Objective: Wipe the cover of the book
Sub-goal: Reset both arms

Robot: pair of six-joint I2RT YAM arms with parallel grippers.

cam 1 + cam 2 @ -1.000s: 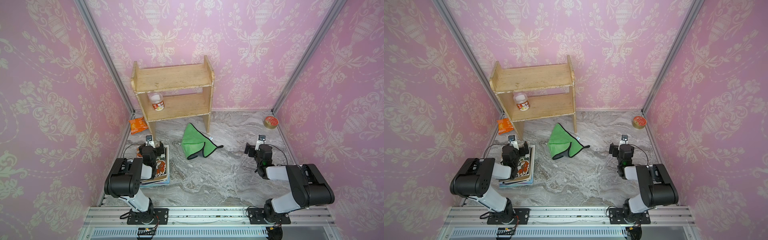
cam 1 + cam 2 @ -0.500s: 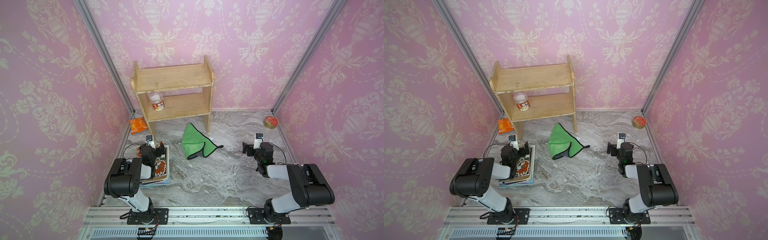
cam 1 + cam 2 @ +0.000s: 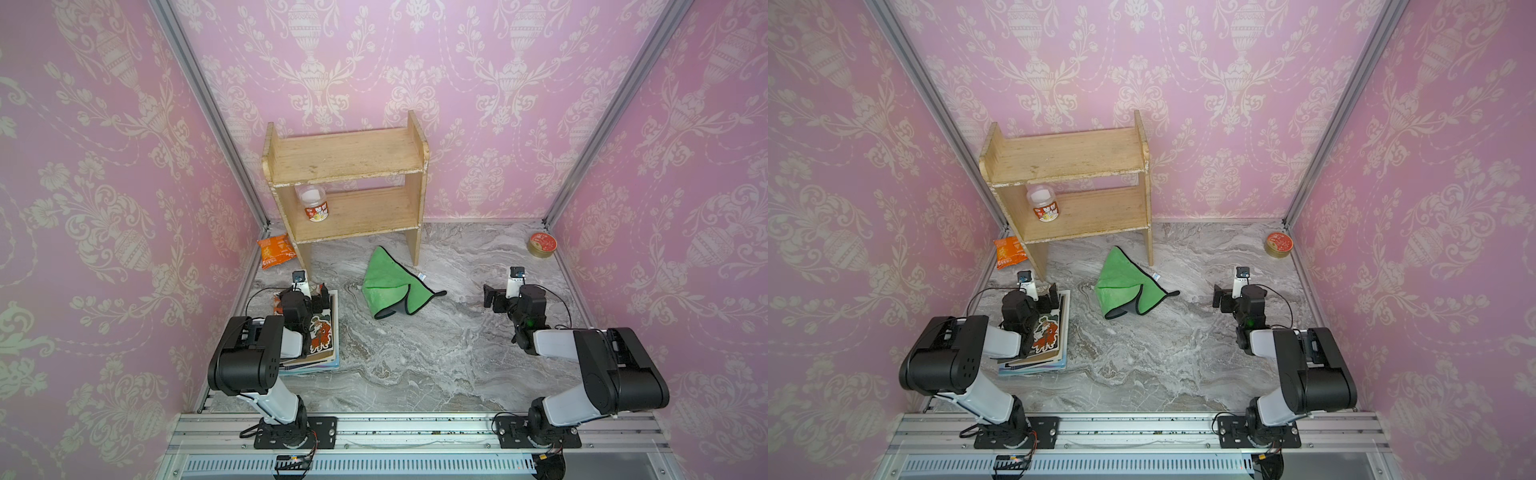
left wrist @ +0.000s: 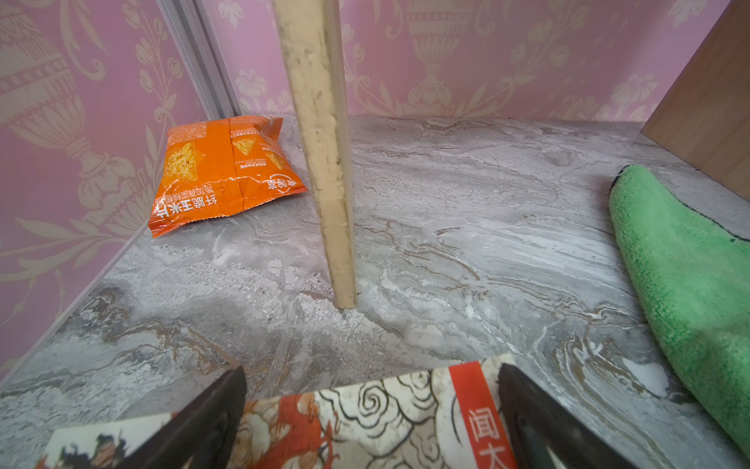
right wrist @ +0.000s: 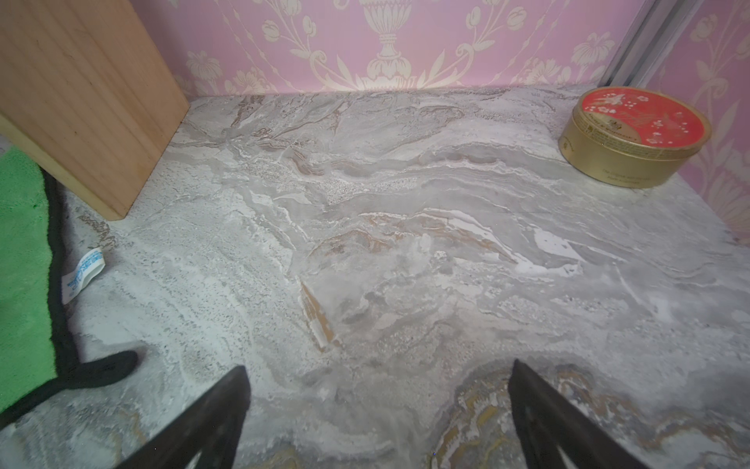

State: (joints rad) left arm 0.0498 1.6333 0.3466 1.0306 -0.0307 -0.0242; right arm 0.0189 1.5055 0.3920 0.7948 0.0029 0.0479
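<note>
Right fingers (image 5: 190, 430) advanced over marble, pink-walled tabletop (image 3: 415, 357).

In both top views the shelf (image 3: 345, 166) stands at the back, left of centre, with a jar (image 3: 313, 203) on its lower board. A snack bag (image 3: 275, 250) lies left of its left-hand leg, and the cloth (image 3: 390, 282) lies before its right-hand leg. The book (image 3: 322, 332) lies at lower left under the left gripper (image 3: 320, 297). The tin (image 3: 541, 244) sits far right, behind the right gripper (image 3: 492, 297).
</note>
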